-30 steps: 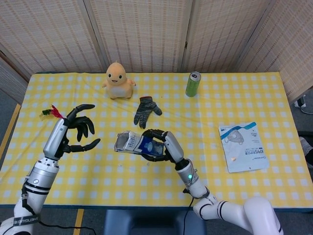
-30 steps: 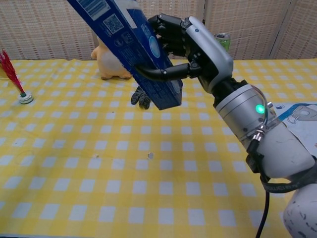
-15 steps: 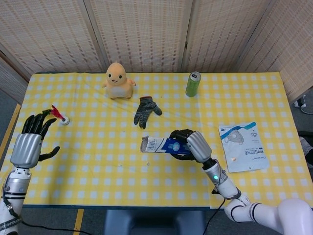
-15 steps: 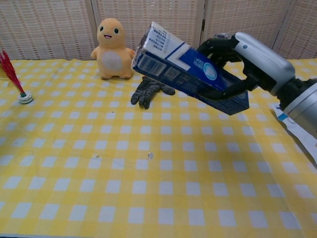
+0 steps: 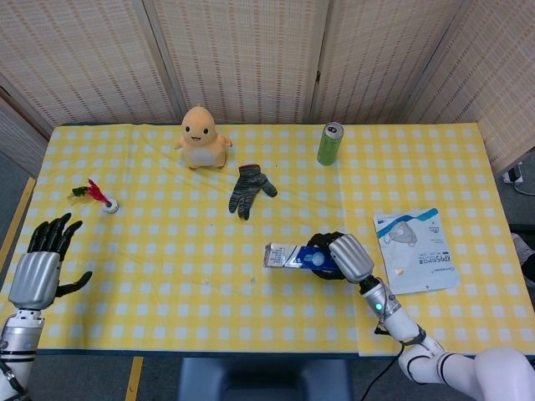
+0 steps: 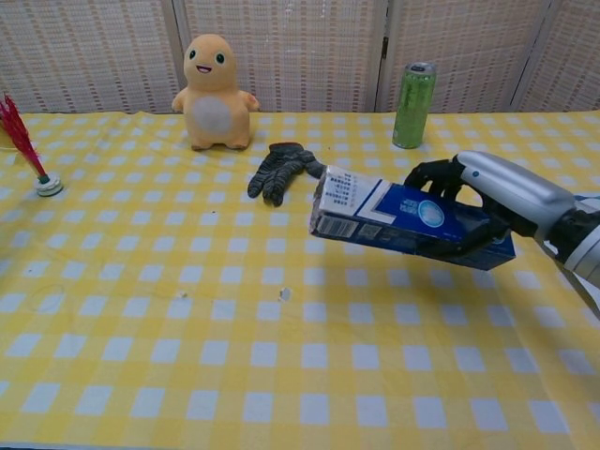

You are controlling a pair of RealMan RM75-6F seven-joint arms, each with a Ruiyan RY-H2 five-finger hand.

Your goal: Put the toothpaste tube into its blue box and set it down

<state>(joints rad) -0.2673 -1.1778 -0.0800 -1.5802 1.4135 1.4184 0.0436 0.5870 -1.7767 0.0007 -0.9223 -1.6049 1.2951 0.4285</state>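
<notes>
The blue and white toothpaste box [image 5: 294, 256] [image 6: 403, 223] lies nearly level just above the yellow checked table [image 5: 167, 276], right of the middle. My right hand [image 5: 344, 253] [image 6: 487, 192] grips its right end, fingers wrapped over the top. The box's white end points left. No toothpaste tube shows outside the box. My left hand [image 5: 38, 267] hangs at the table's left edge, fingers spread and holding nothing; the chest view does not show it.
A dark glove [image 5: 247, 189] [image 6: 283, 170] lies behind the box. An orange plush toy [image 5: 201, 136] [image 6: 215, 92] and a green can [image 5: 329, 143] [image 6: 413, 104] stand at the back. A face-mask packet [image 5: 415, 249] lies right of my right hand. A red feathered shuttlecock [image 5: 94, 194] [image 6: 23, 142] sits far left.
My right hand has carried the box rightward and lowered it close to the tabletop, levelling it. My left hand has drawn back to the left edge of the table.
</notes>
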